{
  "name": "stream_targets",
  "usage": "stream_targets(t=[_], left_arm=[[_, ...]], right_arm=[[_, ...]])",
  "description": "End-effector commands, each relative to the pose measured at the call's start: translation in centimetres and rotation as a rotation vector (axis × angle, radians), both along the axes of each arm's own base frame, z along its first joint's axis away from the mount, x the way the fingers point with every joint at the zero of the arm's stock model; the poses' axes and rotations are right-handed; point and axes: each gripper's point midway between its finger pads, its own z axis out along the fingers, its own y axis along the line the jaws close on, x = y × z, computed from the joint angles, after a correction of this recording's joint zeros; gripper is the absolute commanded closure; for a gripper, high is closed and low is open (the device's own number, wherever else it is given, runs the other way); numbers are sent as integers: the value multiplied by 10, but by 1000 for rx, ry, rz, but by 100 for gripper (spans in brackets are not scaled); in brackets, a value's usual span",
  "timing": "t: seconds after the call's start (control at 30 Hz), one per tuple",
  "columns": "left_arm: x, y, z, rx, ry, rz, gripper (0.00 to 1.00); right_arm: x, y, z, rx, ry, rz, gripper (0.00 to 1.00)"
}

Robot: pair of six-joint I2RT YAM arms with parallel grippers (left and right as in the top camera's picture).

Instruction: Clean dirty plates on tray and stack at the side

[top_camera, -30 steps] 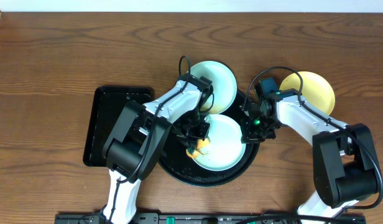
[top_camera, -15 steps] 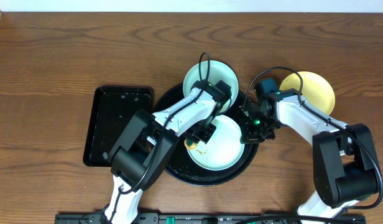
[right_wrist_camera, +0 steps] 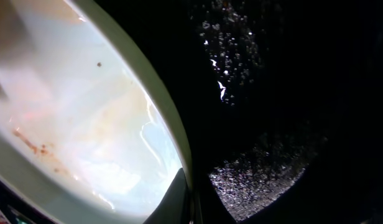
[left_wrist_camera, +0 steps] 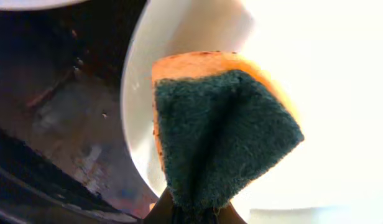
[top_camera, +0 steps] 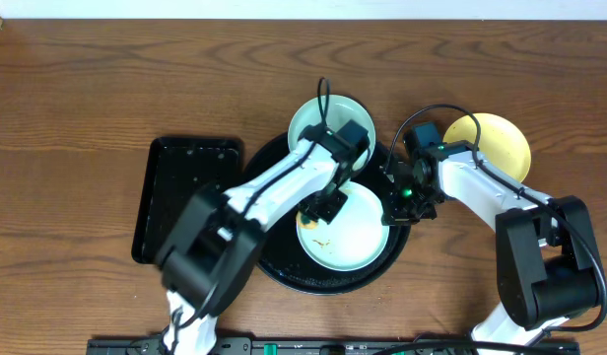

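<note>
Wiping goes best with the sponge (left_wrist_camera: 222,130) pressed flat and swept across the brown smears (top_camera: 318,240) near the left rim of the front white plate (top_camera: 353,245), which sits on the tray (top_camera: 284,278). The left gripper (top_camera: 324,208), pinched tight on the sponge, hangs from an arm arched over the tray, wrist folded back and down. The right gripper (top_camera: 396,211), closed, seems to nip the plate's right rim, steadying it.

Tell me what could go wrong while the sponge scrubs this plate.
1. The right gripper pinches the plate only by its rim; hard scrubbing might tip it or pull it free.
2. The sponge in the left gripper sits near the plate's edge, so the brown smears could be missed.
</note>
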Motion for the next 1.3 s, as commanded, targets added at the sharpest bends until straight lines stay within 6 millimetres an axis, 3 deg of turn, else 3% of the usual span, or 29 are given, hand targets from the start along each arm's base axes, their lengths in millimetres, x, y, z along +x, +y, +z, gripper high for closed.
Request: stream_targets(t=[0.0, 0.13, 0.4, 0.57, 0.73, 0.97, 1.13, 1.27], left_arm=[[-14, -17, 30, -154, 41, -33, 93], [-30, -6, 37, -130, 97, -102, 93], [-54, 18, 20, -53, 185, -170, 93], [-65, -1, 22, -163, 228, -263, 93], [-81, -7, 20, -157, 248, -348, 92], [-128, -29, 32, -315, 414, -480, 93], [-130, -22, 29, -276, 447, -437, 92], [-116, -10, 6, -160, 438, -341, 92]], right_arm=[[-2, -13, -9, -72, 1, 11, 99], [-5, -14, -9, -74, 11, 14, 99], [-7, -15, -9, -76, 19, 21, 99], [-7, -15, -9, -77, 20, 21, 99], [-7, -15, -9, -77, 20, 21, 99], [-9, -15, -8, -79, 27, 21, 99], [-12, -16, -8, -82, 40, 22, 99], [-13, -17, -8, -86, 43, 23, 99]])
